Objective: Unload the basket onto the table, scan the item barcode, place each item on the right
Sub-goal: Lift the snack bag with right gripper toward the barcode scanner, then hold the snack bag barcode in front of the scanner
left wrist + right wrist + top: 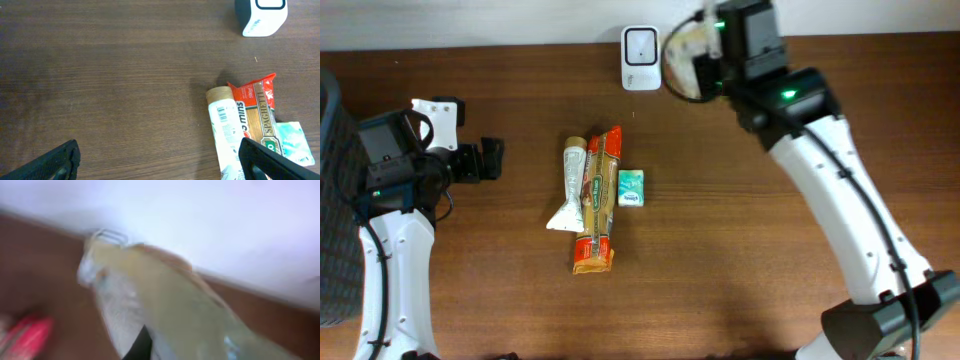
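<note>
My right gripper [705, 65] is shut on a pale, crinkly bag [683, 60], holding it in the air just right of the white barcode scanner [640, 58] at the table's far edge. In the right wrist view the bag [170, 295] is blurred and fills the middle and lower part of the frame, and only one dark fingertip [140, 345] shows beneath it. No barcode can be made out on it. My left gripper [492, 158] stands open at the left, with nothing between its fingers [55, 162].
Mid-table lie a white tube [570, 185], an orange spaghetti pack [598, 200] and a small teal packet [631, 187]. The left wrist view shows the tube [225, 125], spaghetti pack [257, 112], teal packet [292, 142] and scanner [262, 17]. A dark basket [332, 200] is at the left edge.
</note>
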Available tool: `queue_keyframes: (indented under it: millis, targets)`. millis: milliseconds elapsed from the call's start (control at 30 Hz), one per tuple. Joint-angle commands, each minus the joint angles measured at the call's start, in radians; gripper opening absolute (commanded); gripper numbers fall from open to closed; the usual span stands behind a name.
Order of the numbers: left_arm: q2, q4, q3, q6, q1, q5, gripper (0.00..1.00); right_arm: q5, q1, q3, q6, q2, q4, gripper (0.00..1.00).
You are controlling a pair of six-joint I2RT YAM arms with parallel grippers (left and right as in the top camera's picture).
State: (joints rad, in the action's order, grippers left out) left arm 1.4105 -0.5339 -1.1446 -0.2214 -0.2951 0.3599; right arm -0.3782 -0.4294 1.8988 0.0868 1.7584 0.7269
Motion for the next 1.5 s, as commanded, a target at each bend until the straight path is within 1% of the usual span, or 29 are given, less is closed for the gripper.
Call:
queue_keyframes:
  millis: [0,67,133,200,300,333,367,400,467,567,700,1233,1300,1367,1400,1467]
  targets:
    - [-0.001,-0.002,-0.005,-0.016,-0.001,0.014,0.99,-0.43,-0.077,0.022,0.247,0.102,-0.229,0.04]
    - [-0.001,-0.002,-0.005,-0.016,-0.001,0.014,0.99,-0.418,-0.081,0.022,0.463,0.193,-0.417,0.04]
    - [-0.001,-0.002,-0.005,-0.016,-0.001,0.014,0.99,-0.418,-0.081,0.022,0.615,0.26,-0.556,0.04]
    - [-0.001,-0.002,-0.005,-0.016,-0.001,0.014,0.99,-0.419,-0.081,0.022,0.825,0.362,-0.787,0.04]
    - [-0.001,-0.002,-0.005,-0.016,-0.001,0.014,0.99,-0.396,-0.081,0.022,1.041,0.482,-1.071,0.04]
    - [-0.001,-0.002,-0.005,-0.016,-0.001,0.014,0.99,-0.375,-0.081,0.022,1.091,0.51,-1.115,0.04]
    - [-0.001,-0.002,-0.005,-0.016,-0.001,0.014,0.99,-0.328,-0.08,0.022,1.18,0.55,-1.151,0.04]
    - [-0.001,-0.002,-0.005,-0.016,-0.001,0.014,0.99,-0.306,-0.081,0.022,1.217,0.573,-1.167,0.04]
    - [-0.001,-0.002,-0.005,-0.016,-0.001,0.014,0.99,-0.293,-0.081,0.022,1.247,0.606,-1.197,0.04]
    - [-0.001,-0.002,-0.005,-0.016,-0.001,0.014,0.99,-0.279,-0.081,0.022,1.248,0.618,-1.195,0.04]
    - [-0.001,-0.002,-0.005,-0.016,-0.001,0.014,0.99,-0.235,-0.081,0.022,1.247,0.618,-1.149,0.04]
    - [-0.001,-0.002,-0.005,-0.016,-0.001,0.014,0.99,-0.236,-0.087,0.022,1.241,0.62,-1.154,0.04]
    - [-0.001,-0.002,-0.005,-0.016,-0.001,0.014,0.99,-0.275,-0.094,0.022,1.178,0.578,-1.148,0.04]
    - [-0.001,-0.002,-0.005,-0.016,-0.001,0.014,0.99,-0.296,-0.095,0.022,1.153,0.52,-1.103,0.04]
    - [-0.001,-0.002,-0.005,-0.016,-0.001,0.014,0.99,-0.315,-0.097,0.022,1.14,0.473,-1.042,0.04]
    - [-0.001,-0.002,-0.005,-0.016,-0.001,0.014,0.99,-0.34,-0.102,0.022,1.003,0.375,-0.843,0.04]
